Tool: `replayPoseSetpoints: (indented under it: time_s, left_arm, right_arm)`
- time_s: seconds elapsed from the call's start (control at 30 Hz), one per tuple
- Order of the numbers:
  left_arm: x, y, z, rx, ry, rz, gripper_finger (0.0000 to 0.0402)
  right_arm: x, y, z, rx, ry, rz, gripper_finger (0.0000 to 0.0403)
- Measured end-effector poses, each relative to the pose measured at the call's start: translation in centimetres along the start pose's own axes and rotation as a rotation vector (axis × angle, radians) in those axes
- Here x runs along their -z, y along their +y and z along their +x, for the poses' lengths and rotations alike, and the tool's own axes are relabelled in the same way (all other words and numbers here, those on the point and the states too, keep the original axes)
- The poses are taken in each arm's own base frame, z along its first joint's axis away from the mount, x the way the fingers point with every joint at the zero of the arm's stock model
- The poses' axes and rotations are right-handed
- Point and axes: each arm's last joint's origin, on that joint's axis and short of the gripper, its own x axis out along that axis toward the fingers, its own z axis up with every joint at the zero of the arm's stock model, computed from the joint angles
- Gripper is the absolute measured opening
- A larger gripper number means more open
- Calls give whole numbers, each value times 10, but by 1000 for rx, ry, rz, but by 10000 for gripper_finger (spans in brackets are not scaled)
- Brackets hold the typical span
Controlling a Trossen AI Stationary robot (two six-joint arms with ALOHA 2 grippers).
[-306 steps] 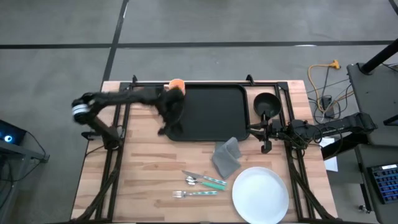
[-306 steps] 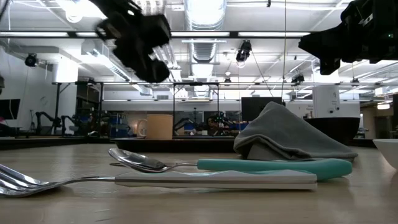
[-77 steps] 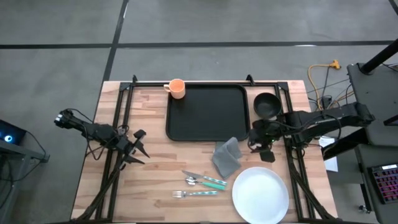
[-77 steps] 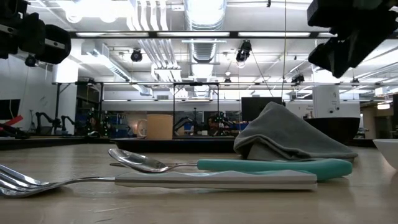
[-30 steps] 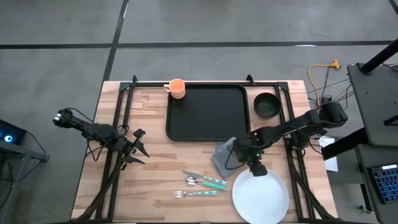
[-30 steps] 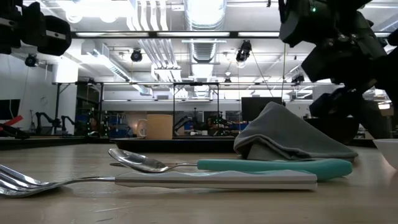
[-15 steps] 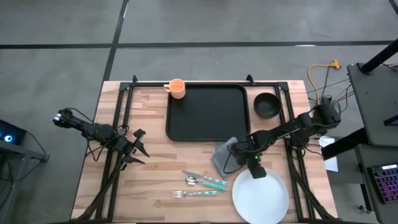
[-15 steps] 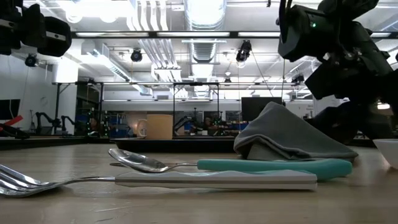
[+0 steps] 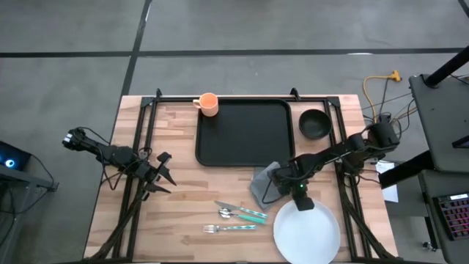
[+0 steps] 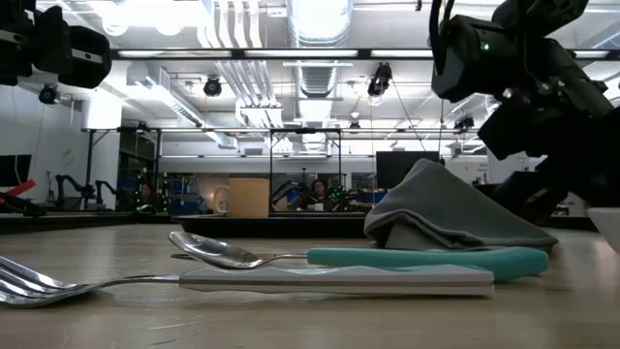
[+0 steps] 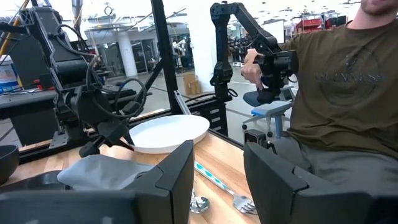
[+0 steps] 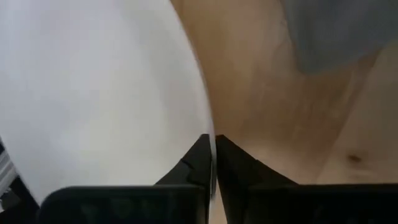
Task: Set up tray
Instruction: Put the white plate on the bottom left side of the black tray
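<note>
Your right gripper (image 9: 301,202) is clamped on the far rim of the round white plate (image 9: 308,233), beside the crumpled grey cloth (image 9: 265,185), while your left gripper (image 9: 163,178) waits, fingers apart, at the table's left.

A legible brand name appears in one view. The dark T-shirt (image 11: 348,81) of the person seated beyond the table carries a faint chest print that reads "GUINNESS".
</note>
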Motion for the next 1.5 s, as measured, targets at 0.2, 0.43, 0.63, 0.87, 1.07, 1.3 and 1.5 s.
replayPoseSetpoints:
  time_s: [0.2,0.43,0.63,0.87,1.07,1.3,1.5]
  left_arm:
    - [0,0,0,0,0,0,122]
    - [0,0,0,0,0,0,122]
    - [0,0,0,0,0,0,122]
    - [0,0,0,0,0,0,122]
    - [0,0,0,0,0,0,122]
    - [0,0,0,0,-1,0,122]
    - [0,0,0,0,0,0,122]
  right_arm:
    - [0,2,-8,-71,-27,-10,9]
    - [-1,-2,-17,-187,-59,7,9]
    - [-4,-15,-28,-213,-110,52,9]
    - [-25,-15,-57,-203,-204,-1,9]
    - [-42,-19,-95,-186,-287,-9,9]
    - [-59,-52,-140,-142,-416,71,9]
    - [-69,-101,-173,-104,-506,174,9]
